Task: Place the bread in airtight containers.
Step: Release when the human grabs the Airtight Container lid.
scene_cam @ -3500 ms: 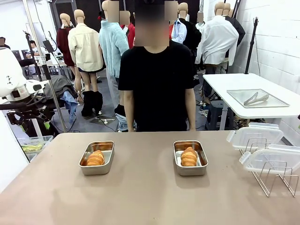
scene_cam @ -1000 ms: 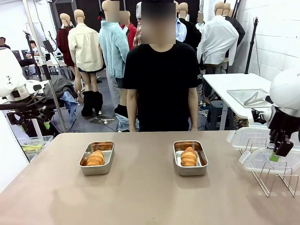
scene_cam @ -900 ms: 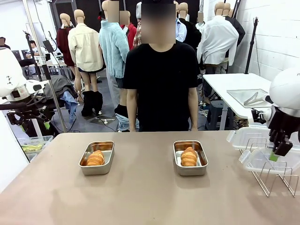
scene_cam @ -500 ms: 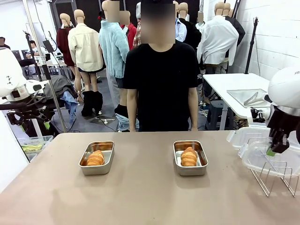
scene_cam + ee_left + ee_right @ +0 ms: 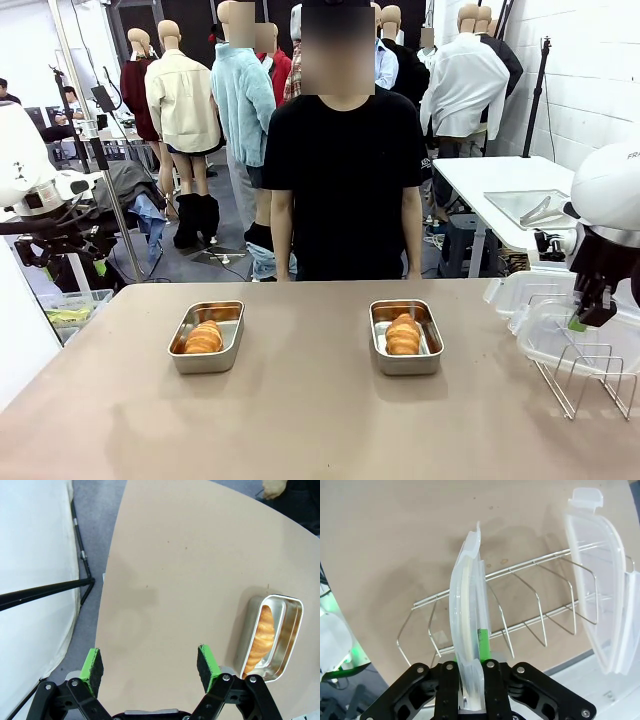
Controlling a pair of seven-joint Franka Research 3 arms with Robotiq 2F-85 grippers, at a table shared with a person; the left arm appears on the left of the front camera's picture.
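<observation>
Now | right hand (image 5: 474, 652) clamped on lid (image 5: 465, 592) | left hand (image 5: 150, 664) spread

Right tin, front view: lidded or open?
Open. The right tin shows its bread uncovered; the right end effector grips one lid at the wire rack.

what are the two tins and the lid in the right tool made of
The left tin and right tin look like metal, probably stainless steel: silvery walls with a smooth sheen and rolled rims. The lid clamped in the right tool looks like plastic: a see-through panel with a cloudy whitish rim, apparently stiff.
</observation>
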